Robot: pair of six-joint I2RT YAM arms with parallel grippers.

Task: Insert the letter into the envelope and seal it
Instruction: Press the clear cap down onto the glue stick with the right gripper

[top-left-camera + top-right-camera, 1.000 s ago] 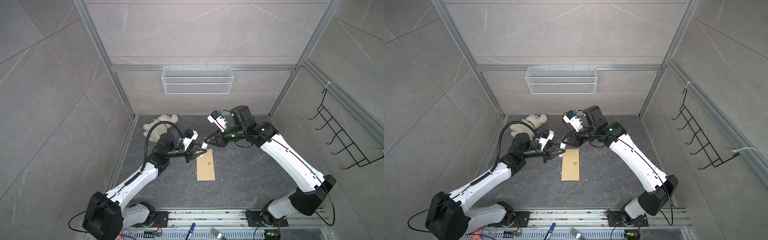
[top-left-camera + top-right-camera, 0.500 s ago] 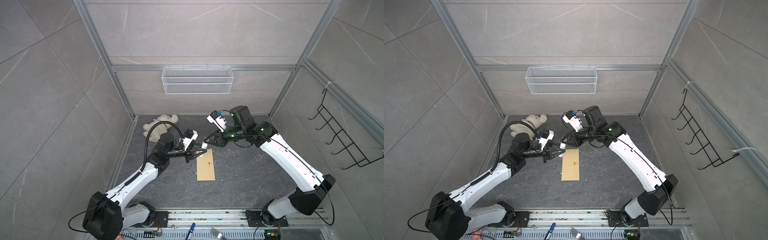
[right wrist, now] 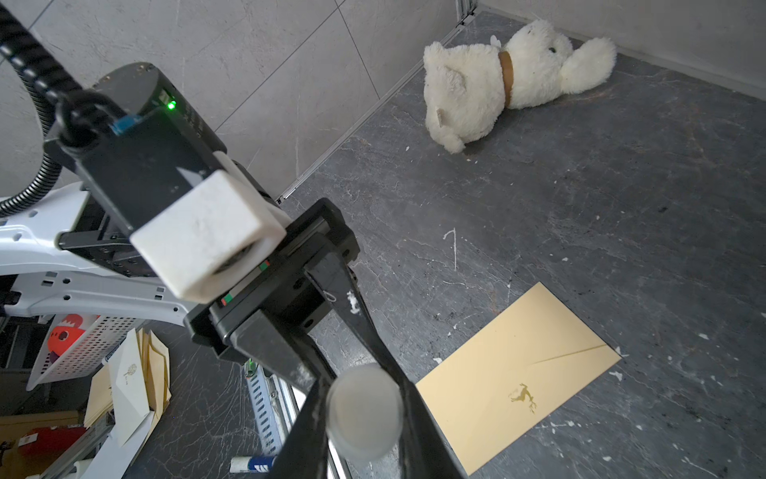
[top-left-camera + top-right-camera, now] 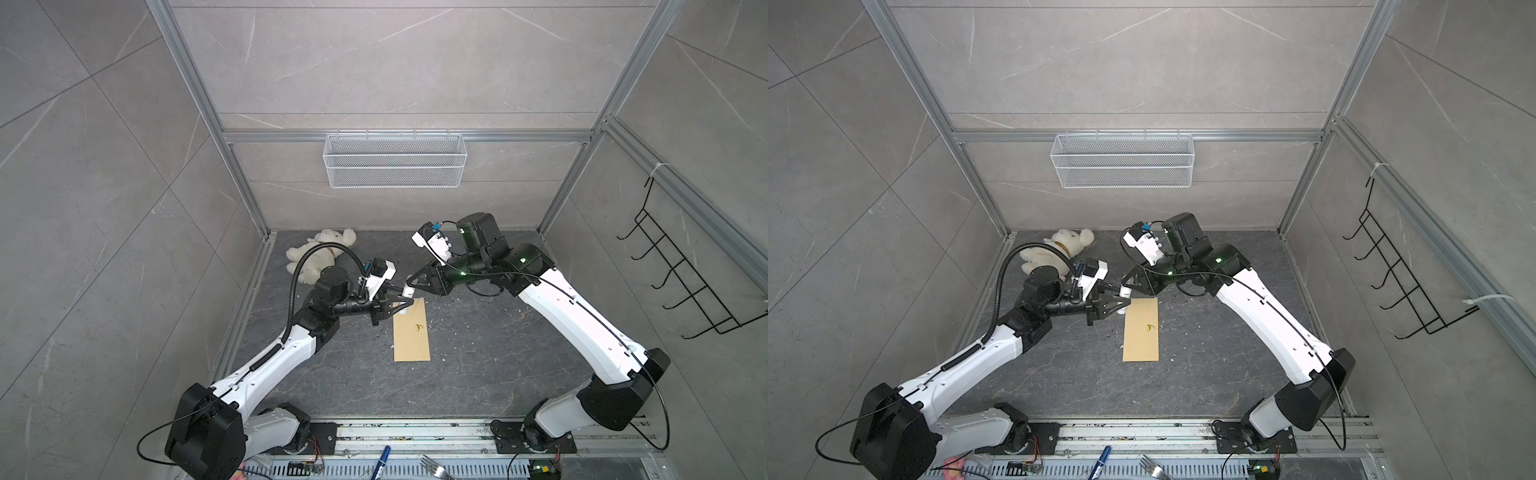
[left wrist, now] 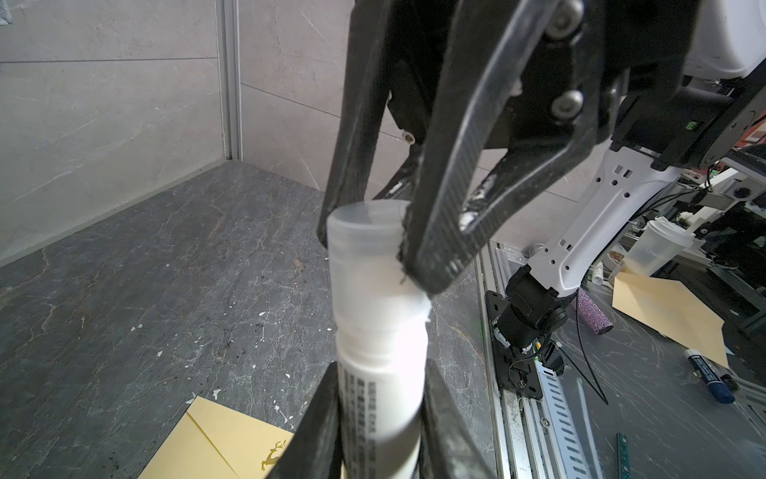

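Observation:
The yellow-tan envelope (image 4: pixel 411 332) (image 4: pixel 1141 332) lies flat on the dark floor, flap side up with a small gold deer mark (image 3: pixel 524 398). The letter is out of view. Just above the envelope's far end, a white glue stick (image 4: pixel 404 306) (image 5: pixel 381 352) is held between both arms. My left gripper (image 4: pixel 401 307) (image 4: pixel 1120 306) (image 5: pixel 379 385) is shut on the stick's printed body. My right gripper (image 4: pixel 409 287) (image 4: pixel 1125 289) (image 3: pixel 364 398) is shut on its translucent cap (image 3: pixel 364 414) (image 5: pixel 364 224).
A white teddy bear (image 4: pixel 320 253) (image 3: pixel 497 83) lies in the far left corner. A wire basket (image 4: pixel 395 166) hangs on the back wall and a black hook rack (image 4: pixel 681 282) on the right wall. A marker (image 4: pixel 382 457) and a fork (image 4: pixel 432 462) lie by the front rail.
My right gripper's jaws have drawn in slightly round the cap. Both arms and the envelope stay where they were.

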